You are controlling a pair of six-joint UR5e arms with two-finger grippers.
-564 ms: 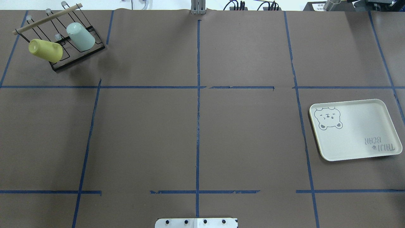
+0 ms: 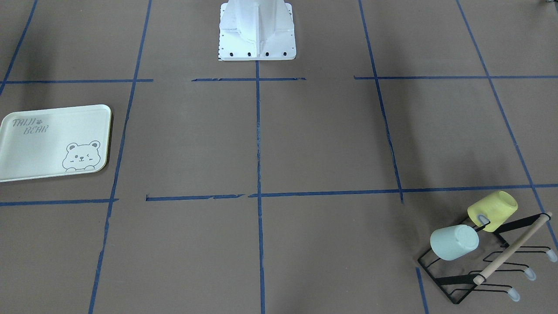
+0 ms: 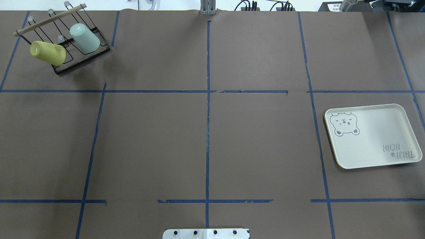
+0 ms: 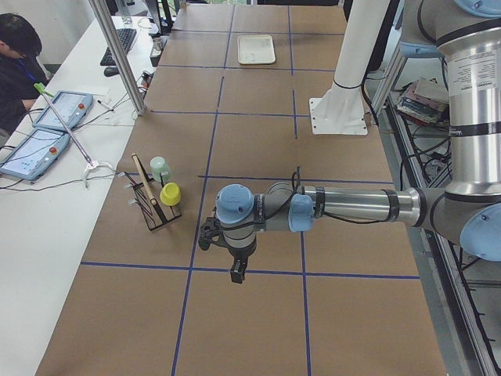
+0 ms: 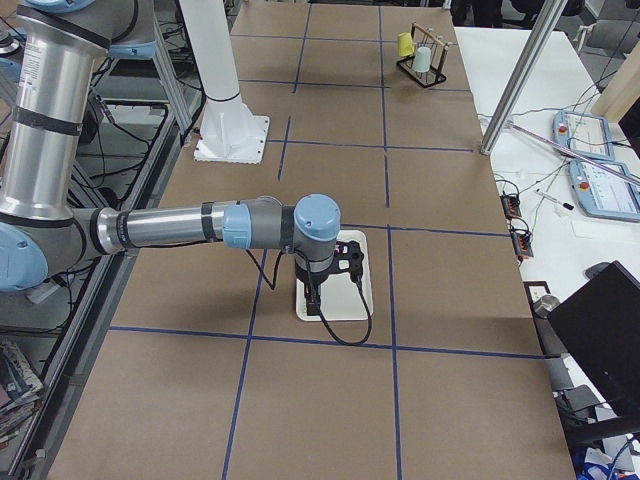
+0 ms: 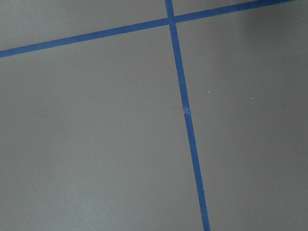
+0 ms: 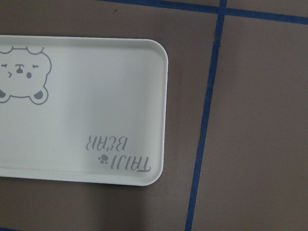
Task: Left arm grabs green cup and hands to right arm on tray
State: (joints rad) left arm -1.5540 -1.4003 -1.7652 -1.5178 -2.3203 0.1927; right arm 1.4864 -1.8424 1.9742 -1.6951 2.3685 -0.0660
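The green cup (image 3: pixel 84 39) hangs mouth-down on a black wire rack (image 3: pixel 87 56) at the table's far left corner; it also shows in the front view (image 2: pixel 453 243). The tray (image 3: pixel 375 132) lies flat on the right side, with nothing on it, and fills the left half of the right wrist view (image 7: pixel 96 96). My left gripper (image 4: pixel 237 270) shows only in the exterior left view, pointing down above the table, some way from the rack; I cannot tell whether it is open. My right gripper (image 5: pixel 315 300) shows only in the exterior right view, above the tray (image 5: pixel 364 285); its state is unclear too.
A yellow cup (image 3: pixel 48 53) hangs on the same rack beside the green one, under a wooden bar (image 3: pixel 49 20). The robot's white base (image 2: pixel 257 30) stands at the near middle edge. Blue tape lines divide the brown table cover. An operator sits at a side desk (image 4: pixel 19 55).
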